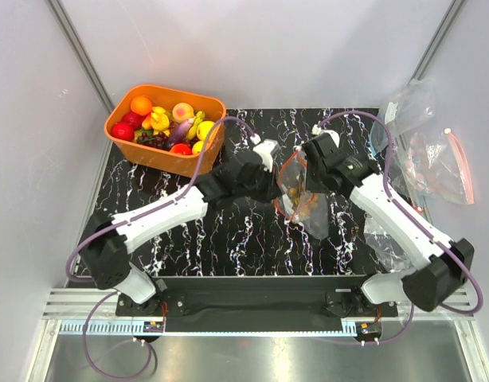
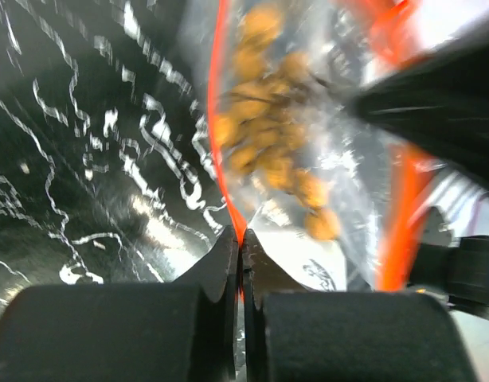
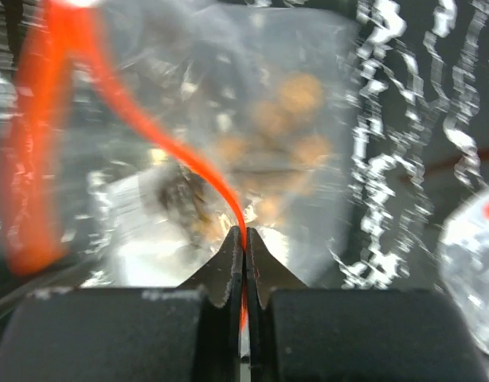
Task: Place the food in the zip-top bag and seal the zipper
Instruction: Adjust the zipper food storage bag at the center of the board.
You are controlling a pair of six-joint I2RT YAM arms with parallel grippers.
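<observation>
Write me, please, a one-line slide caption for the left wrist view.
Left gripper shut on the orange-red zipper of the zip-top bag, yellow-brown food inside, black marbled table behind.

Bag: the small soft plastic zip-top bag (image 1: 312, 215) is clear, with a white label printed in black.
Zipper: the narrow plastic zipper strip (image 3: 37, 143) is orange-red.
Food: the small round food lumps (image 2: 260, 151) are golden brown.
Table: the flat table top (image 1: 228, 231) is black with thin white wiggly lines.
Basket: the plastic basket (image 1: 161, 157) is orange; the fruit (image 1: 158, 121) in it is red, orange, yellow and purple.
</observation>
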